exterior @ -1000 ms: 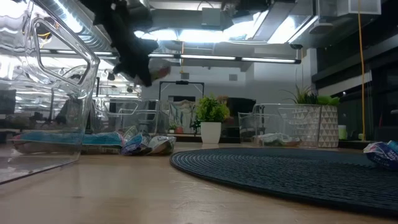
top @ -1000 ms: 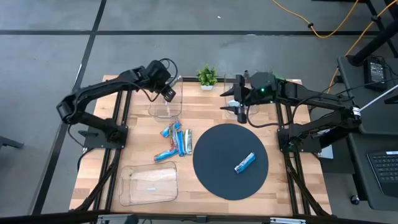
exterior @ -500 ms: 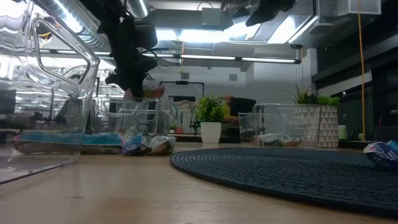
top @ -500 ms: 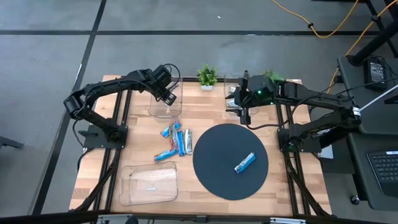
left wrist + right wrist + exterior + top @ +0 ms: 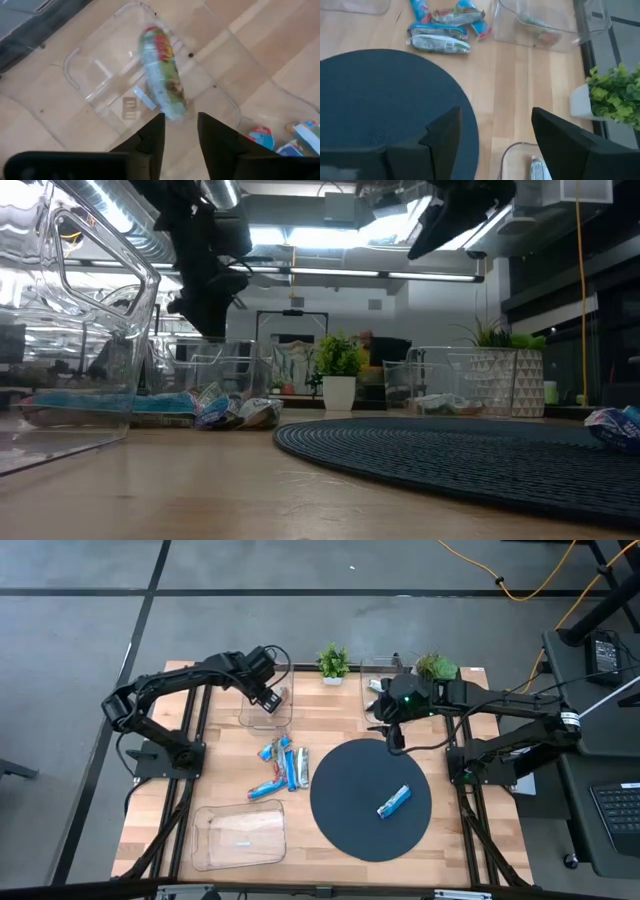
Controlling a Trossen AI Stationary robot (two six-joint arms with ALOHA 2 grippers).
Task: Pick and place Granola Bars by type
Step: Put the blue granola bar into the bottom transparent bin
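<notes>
**Green-and-red bar lies in the far tray**

While its fingers stand slightly parted with nothing between them, the left end effector point(image 5: 179, 135) hovers over the clear tray point(image 5: 266, 710) near the counter's far edge, left of centre. A green-and-red granola bar point(image 5: 161, 71) lies loose inside that tray, just beyond the fingertips. Toward the counter's middle, a cluster of blue and silver bars point(image 5: 282, 765) rests on the bare wood point(image 5: 330, 720) beside the dark round mat point(image 5: 350, 810). One blue bar point(image 5: 394, 801) sits alone on the mat. A second clear tray point(image 5: 238, 835) stands at the near left corner. The right end effector point(image 5: 394, 738), fingers spread and empty, hangs above the mat's far rim, near a small potted plant point(image 5: 333, 663)
</notes>
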